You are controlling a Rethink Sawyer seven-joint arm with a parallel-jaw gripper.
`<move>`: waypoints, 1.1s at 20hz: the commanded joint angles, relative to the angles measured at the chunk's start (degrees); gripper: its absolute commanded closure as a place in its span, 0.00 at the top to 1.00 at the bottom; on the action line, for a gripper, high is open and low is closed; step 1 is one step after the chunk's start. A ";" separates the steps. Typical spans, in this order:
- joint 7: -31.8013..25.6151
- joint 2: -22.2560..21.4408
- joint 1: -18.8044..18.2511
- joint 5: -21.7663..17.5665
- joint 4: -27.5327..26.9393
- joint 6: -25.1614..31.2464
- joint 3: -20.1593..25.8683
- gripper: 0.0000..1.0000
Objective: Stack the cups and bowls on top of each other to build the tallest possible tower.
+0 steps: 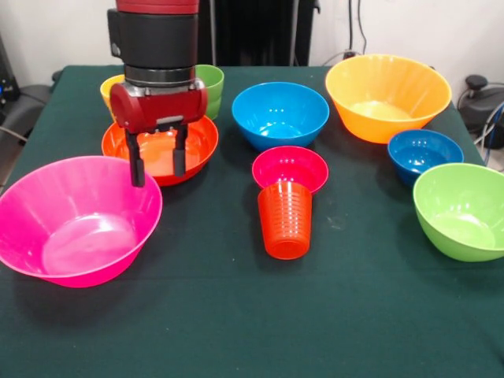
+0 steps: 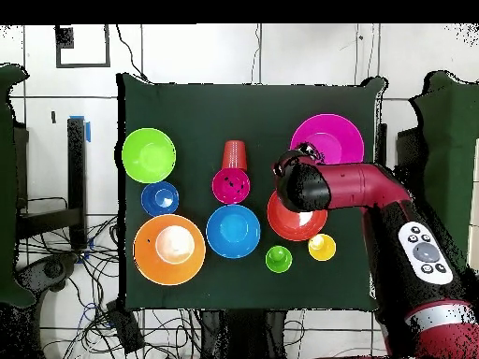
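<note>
While nothing is stacked yet, every container on the green table (image 1: 236, 315) but one cup stands alone and upright, and every bowl looks empty. Nearest in the front view sits the large pink bowl (image 1: 75, 219), the tower's base, mouth up at the left with nothing on it. At the right edge, the lime green bowl (image 1: 463, 209) also holds nothing. Between them the ribbed orange-red cup (image 1: 285, 219) lies on its side just in front of the small magenta bowl (image 1: 290, 168), seeming to touch it, its mouth toward the bowl.

Further back, the small dark blue bowl (image 1: 425, 153) sits just behind the lime one. The wide shallow red-orange bowl (image 1: 161, 150) lies behind the pink one, and the gripper (image 1: 157, 164) hangs over it, its two dark fingers (image 1: 136, 161) spread apart and gripping nothing, tips near the pink bowl's far rim.

Beyond those, the medium blue bowl (image 1: 280, 114) sits mid-table and the large yellow-orange bowl (image 1: 387, 96) to its right. Farthest back, the yellow cup (image 1: 110, 88) and light green cup (image 1: 210, 87) stand partly hidden behind the arm (image 1: 153, 39); the overhead view shows them side by side, mouths up.
</note>
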 commanded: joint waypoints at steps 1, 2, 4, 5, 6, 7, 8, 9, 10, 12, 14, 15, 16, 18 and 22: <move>1.24 2.42 1.19 -5.51 -2.13 0.96 -3.77 1.00; 1.41 3.04 1.50 -5.57 -2.57 0.98 -4.10 1.00; 1.78 4.38 1.74 -5.77 -3.20 0.44 -4.71 1.00; 2.06 5.05 1.67 -5.87 -3.28 -0.30 -4.91 1.00; 2.19 5.72 1.51 -5.90 -3.35 -0.99 -4.99 1.00; 2.34 6.20 1.46 -5.91 -3.37 -1.40 -5.21 1.00; 2.46 6.44 1.36 -5.86 -3.22 -1.81 -5.31 1.00; 2.47 6.59 1.26 -5.82 -3.00 -2.21 -5.40 1.00; 2.52 6.92 1.23 -5.82 -2.98 -2.53 -5.51 1.00; 2.46 7.35 1.12 -5.70 -2.86 -3.05 -5.52 1.00; 2.36 7.95 1.12 -5.60 -3.04 -3.45 -5.54 1.00; 2.25 8.08 1.11 -5.57 -3.11 -3.55 -5.49 1.00; 2.24 8.41 1.12 -5.71 -3.23 -3.83 -5.66 1.00; 2.17 8.65 1.14 -5.71 -3.28 -4.00 -5.81 1.00; 1.44 8.55 0.80 -5.24 -2.87 -3.87 -5.34 1.00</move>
